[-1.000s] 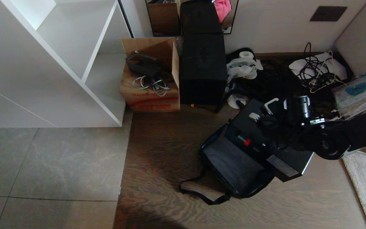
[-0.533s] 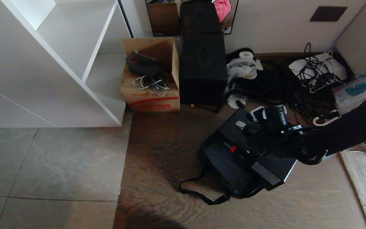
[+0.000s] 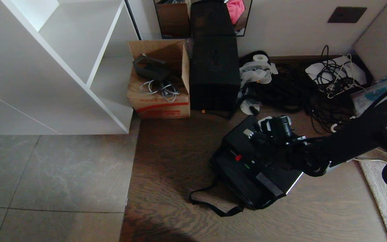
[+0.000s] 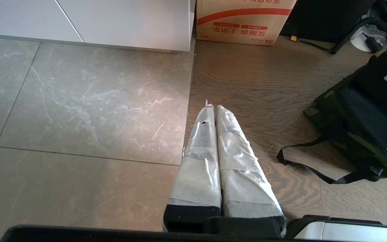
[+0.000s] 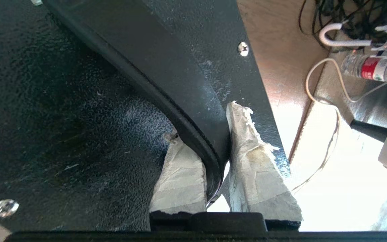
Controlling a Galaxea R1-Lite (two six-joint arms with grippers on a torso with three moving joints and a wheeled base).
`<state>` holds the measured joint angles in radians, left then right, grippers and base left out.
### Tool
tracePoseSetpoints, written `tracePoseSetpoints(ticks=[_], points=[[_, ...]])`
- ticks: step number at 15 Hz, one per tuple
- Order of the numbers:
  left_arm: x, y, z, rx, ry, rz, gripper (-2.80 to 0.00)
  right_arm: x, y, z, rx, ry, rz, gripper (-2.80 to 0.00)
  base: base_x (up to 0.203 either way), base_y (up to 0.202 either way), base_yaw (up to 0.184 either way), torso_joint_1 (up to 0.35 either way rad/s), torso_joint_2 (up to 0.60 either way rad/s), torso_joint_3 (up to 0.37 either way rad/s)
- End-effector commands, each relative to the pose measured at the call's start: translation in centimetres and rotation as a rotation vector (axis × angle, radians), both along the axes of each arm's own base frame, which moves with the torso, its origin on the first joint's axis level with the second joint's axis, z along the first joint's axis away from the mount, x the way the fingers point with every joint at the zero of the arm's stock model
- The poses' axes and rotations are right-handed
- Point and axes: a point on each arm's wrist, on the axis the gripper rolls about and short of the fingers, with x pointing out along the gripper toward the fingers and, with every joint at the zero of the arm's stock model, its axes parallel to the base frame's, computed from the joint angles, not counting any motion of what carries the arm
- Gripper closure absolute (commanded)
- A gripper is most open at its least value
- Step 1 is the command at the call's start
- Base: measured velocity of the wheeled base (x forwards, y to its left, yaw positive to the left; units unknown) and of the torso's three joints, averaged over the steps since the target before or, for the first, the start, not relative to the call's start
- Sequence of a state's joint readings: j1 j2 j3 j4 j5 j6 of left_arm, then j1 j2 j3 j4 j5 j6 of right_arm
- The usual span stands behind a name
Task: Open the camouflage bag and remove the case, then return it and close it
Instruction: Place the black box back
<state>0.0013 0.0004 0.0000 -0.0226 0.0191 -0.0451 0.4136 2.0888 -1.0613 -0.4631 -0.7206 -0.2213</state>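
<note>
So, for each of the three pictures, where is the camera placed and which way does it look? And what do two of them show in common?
Head view: high on the robot, facing down at the floor; the right gripper holds the case over the camouflage bag.
Left wrist view: behind the shut left gripper, facing the floor.
Right wrist view: behind the right gripper's fingers, which clamp the case's handle.
Shared: head and left wrist views both show the bag, case and cardboard box.

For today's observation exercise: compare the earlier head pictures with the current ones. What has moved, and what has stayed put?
The right pincer, shut on the strap handle of the flat black hard case, has carried it left and down over the open camouflage fabric bag, now covering most of the interior. The bag, brown cardboard box, tall black box and parked left pincer stayed put.
</note>
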Motion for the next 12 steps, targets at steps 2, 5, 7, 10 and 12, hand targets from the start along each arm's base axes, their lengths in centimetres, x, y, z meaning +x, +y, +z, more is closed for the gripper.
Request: tracePoseSetpoints(ticks=[2,5,7,10,12], points=[[0.1,0.0,-0.3,-0.001,0.01,0.001,0.0,-0.1,0.3,-0.4,0.006,0.01,0.0,0.0,0.0,0.0,0.0,0.0,0.0,0.0],[0.1,0.0,-0.3,-0.001,0.01,0.001,0.0,-0.2,0.7,-0.2,0.018,0.006,0.004,0.0,0.0,0.0,0.0,0.0,0.0,0.0],[0.1,0.0,-0.3,-0.001,0.01,0.001,0.0,-0.3,0.9,-0.2,0.018,0.006,0.011,0.0,0.0,0.0,0.0,0.0,0.0,0.0],[0.1,0.0,-0.3,-0.001,0.011,0.001,0.0,0.0,1.0,-0.8,0.013,0.016,0.01,0.0,0.0,0.0,0.0,0.0,0.0,0.0],[0.1,0.0,-0.3,-0.001,0.01,0.001,0.0,-0.2,1.4,-1.1,0.01,0.026,0.02,0.0,0.0,0.0,0.0,0.0,0.0,0.0]])
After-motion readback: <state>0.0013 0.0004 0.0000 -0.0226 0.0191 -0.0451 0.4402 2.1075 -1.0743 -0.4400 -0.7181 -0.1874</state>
